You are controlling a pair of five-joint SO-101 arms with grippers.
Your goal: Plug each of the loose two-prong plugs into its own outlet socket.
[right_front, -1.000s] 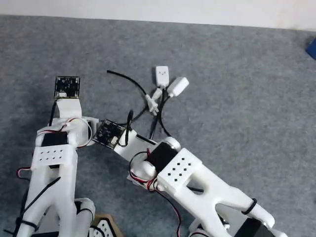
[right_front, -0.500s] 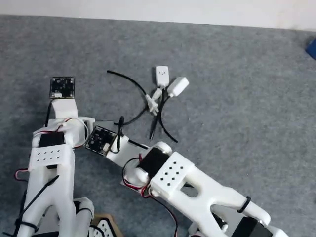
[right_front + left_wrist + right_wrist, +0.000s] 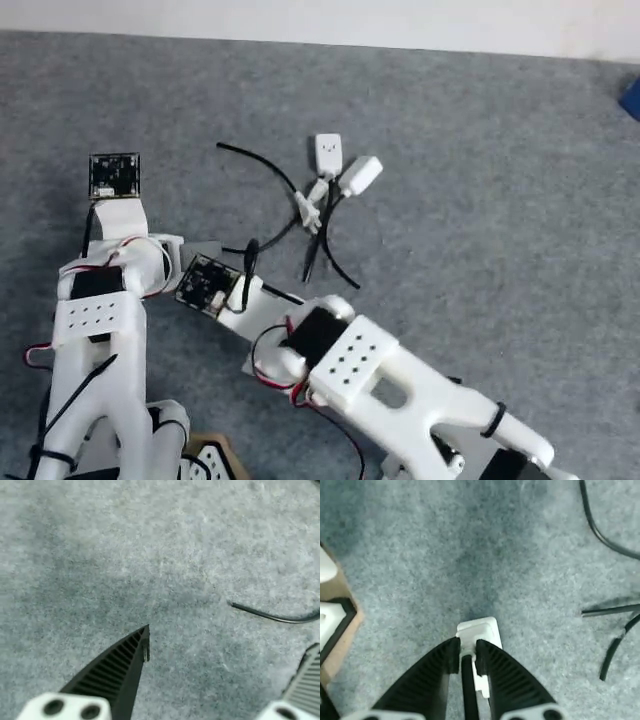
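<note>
plug [image 3: 480, 629] clamped in right end effector [image 3: 466, 648]; left end effector [image 3: 230, 637] agape.

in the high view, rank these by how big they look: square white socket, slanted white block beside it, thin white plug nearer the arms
1 and 2. slanted white block and square white socket: they look about alike, so no clear ranking.
3. thin white plug: smallest.

This looks like a robotics lab bench. A grey felt mat [image 3: 500, 200] covers the table. The white printed left arm [image 3: 95, 340] at 7 o'clock and right arm [image 3: 380, 375] at 5 o'clock carry a bare circuit board [image 3: 114, 175] and loose red wiring [image 3: 270, 370].
</note>
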